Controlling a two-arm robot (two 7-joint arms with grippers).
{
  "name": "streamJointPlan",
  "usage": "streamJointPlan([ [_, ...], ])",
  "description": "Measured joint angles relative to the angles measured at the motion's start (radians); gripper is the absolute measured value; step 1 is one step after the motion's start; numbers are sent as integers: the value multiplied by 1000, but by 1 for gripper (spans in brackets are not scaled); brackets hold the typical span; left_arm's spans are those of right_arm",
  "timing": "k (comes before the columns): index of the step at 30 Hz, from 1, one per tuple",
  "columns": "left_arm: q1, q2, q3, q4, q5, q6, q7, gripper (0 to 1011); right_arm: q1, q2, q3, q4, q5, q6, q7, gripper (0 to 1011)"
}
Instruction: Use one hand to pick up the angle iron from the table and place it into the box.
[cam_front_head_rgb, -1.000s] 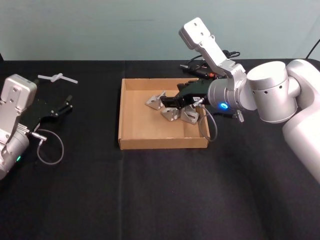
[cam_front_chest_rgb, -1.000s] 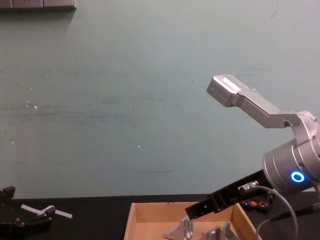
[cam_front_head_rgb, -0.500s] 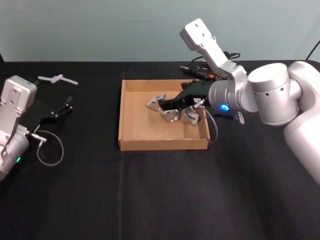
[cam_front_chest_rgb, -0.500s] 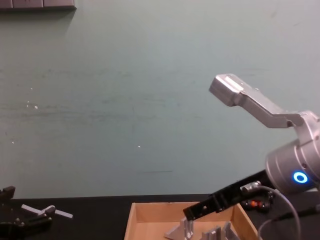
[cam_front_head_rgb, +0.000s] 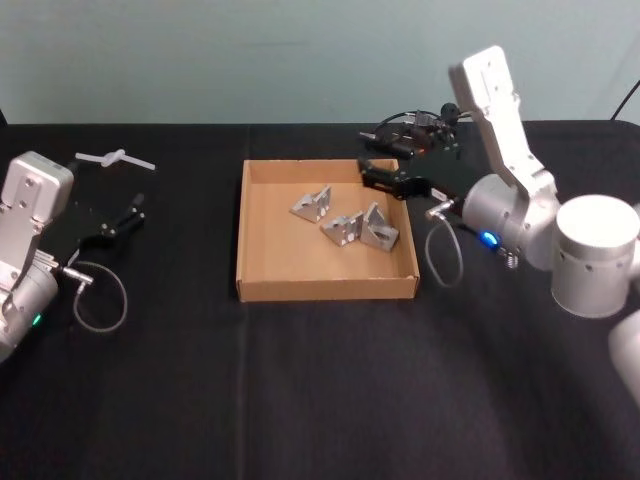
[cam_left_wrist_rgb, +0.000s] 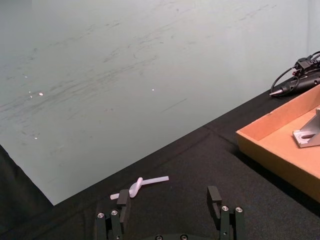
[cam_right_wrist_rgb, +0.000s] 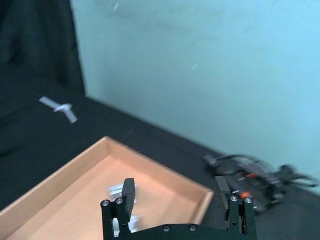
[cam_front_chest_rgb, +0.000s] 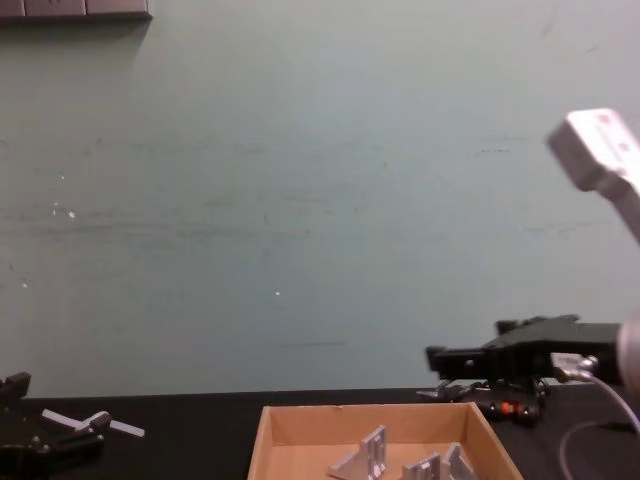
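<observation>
Three silver angle irons (cam_front_head_rgb: 343, 228) lie inside the tan cardboard box (cam_front_head_rgb: 258, 285) on the black table (cam_front_head_rgb: 300, 380). My right gripper (cam_front_head_rgb: 368, 172) is open and holds nothing. It hovers over the box's far right corner, apart from the irons. From its wrist I look down past the open fingers (cam_right_wrist_rgb: 128, 192) into the box (cam_right_wrist_rgb: 75, 200), with two blurred irons (cam_right_wrist_rgb: 119, 190) below. The chest view shows the right gripper (cam_front_chest_rgb: 462, 350) above the box's back wall (cam_front_chest_rgb: 300, 425) and the irons (cam_front_chest_rgb: 365, 455). My left gripper (cam_front_head_rgb: 135, 208) rests open at the table's left side.
A white plastic piece (cam_front_head_rgb: 115, 157) lies at the back left of the table, beyond the left gripper (cam_left_wrist_rgb: 168, 200). A black cabled tool with orange parts (cam_front_head_rgb: 410, 135) sits behind the box's far right corner. The table's front half is bare black cloth.
My right gripper has drawn up and back to the right, out of the box's middle, opened and empty. The angle irons stay in the box. The left arm has not moved.
</observation>
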Motion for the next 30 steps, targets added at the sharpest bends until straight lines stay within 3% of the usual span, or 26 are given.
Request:
streamJointPlan([
  [4, 0, 0, 0, 0, 0, 0, 0, 1005, -61, -12, 32, 8, -50, -166, -76, 1002],
  [7, 0, 0, 0, 0, 0, 0, 0, 1005, -82, -29, 43, 26, -76, -240, -119, 1000],
  [10, 0, 0, 0, 0, 0, 0, 0, 1005, -103, -63, 60, 75, -107, -349, -174, 1000],
  [11, 0, 0, 0, 0, 0, 0, 0, 1005, -103, -63, 60, 75, -107, -349, -174, 1000],
  [15, 0, 0, 0, 0, 0, 0, 0, 1005, -113, -105, 78, 133, -156, -463, -255, 1002],
  [20, 0, 0, 0, 0, 0, 0, 0, 1005, -120, -130, 96, 158, -169, -506, -282, 1002],
  [30, 0, 0, 0, 0, 0, 0, 0, 1005, -121, -129, 94, 159, -171, -510, -285, 1000],
])
